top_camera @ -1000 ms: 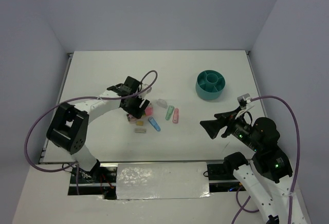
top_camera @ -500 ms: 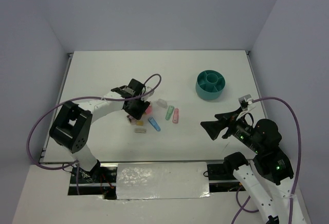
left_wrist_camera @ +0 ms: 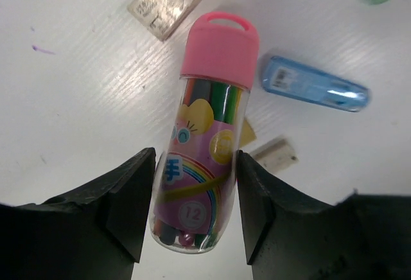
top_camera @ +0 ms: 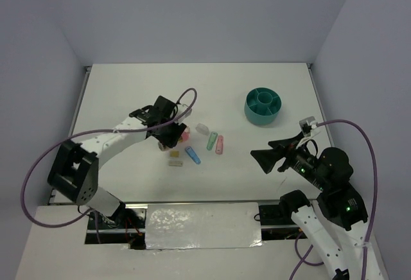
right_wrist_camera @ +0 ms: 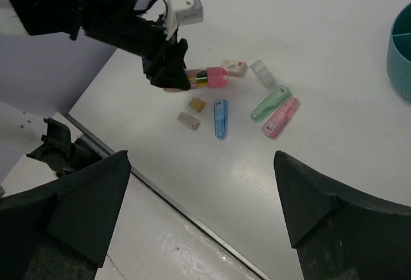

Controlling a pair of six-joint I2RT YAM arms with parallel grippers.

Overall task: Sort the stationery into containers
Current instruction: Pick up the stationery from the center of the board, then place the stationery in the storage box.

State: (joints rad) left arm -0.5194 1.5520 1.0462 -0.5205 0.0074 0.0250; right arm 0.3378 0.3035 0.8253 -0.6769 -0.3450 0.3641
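Your left tool (left_wrist_camera: 196, 167) is clamped on the clear plastic cylinder case (left_wrist_camera: 204, 145). One black finger presses each side of its lower barrel, and the pink cap (left_wrist_camera: 219, 42) juts out ahead. The case hides a corner of a small beige eraser block (left_wrist_camera: 276, 155) beneath it, so it looks lifted just off the counter (top_camera: 128, 94), though you cannot be sure of that.

Just beside the case lie a blue capsule-shaped piece (left_wrist_camera: 314, 87) and a flat block in clear wrapping (left_wrist_camera: 170, 0). Beyond them are a green capsule (top_camera: 211, 140), a pink capsule (top_camera: 219, 144) touching it, and a clear piece (top_camera: 202, 128). All of them cluster near the middle of the counter, slightly toward the left edge.

The round teal plastic tub (top_camera: 257, 118) stands well apart, toward the far right corner. Your right tool (top_camera: 257, 157) hovers over the near right part of the counter with its fingers spread wide, holding nothing.

Expect the case to be light and stiff. Its wall is smooth and round, so flat fingers touch it along thin lines and it may twist or slide. The grip sits behind the middle, so the capped end overhangs and may droop on a fast swing. A hold nearer the middle of the barrel would be steadier. Keep the squeeze moderate and stay off the cap, which might pull loose.
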